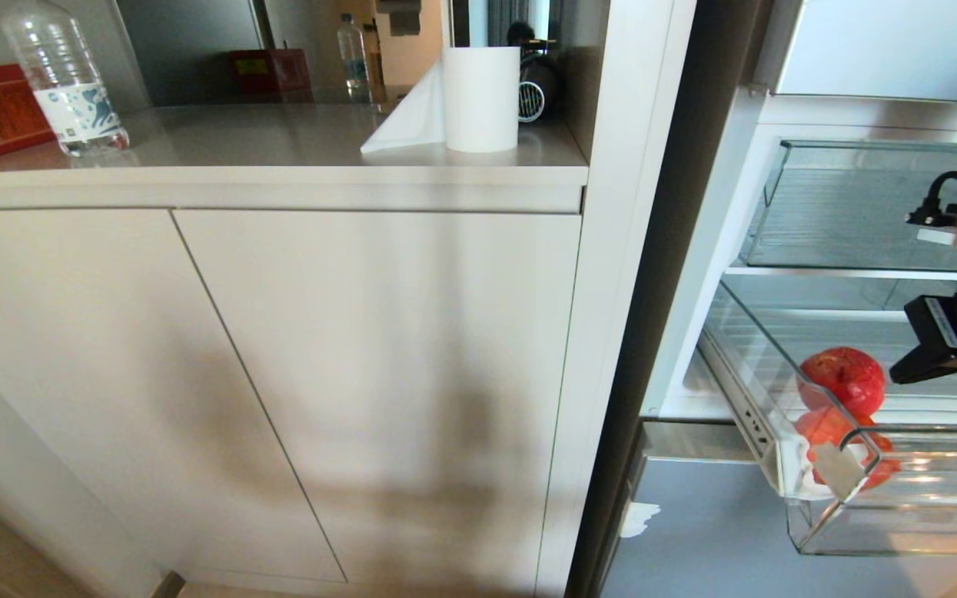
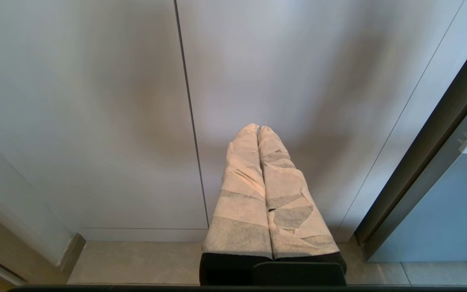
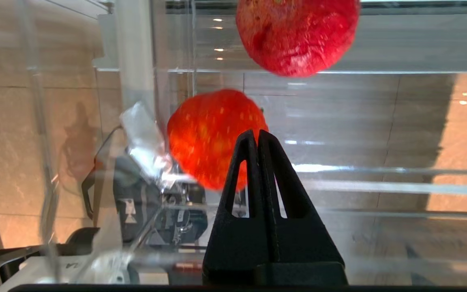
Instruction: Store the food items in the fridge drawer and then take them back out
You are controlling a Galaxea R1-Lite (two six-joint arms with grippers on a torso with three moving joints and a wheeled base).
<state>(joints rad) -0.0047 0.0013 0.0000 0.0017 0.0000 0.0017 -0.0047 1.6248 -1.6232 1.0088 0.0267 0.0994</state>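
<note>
Head view: high vantage, facing forward and down at cabinet doors (image 1: 279, 374); open fridge at 3 o'clock.
Left wrist view: low, close behind its own fingers, facing the same cabinet doors (image 2: 95, 121) near the floor.
Right wrist view: very close, inside the fridge drawer (image 3: 379, 174); shares that fridge drawer (image 1: 777, 465) with the head view.
</note>
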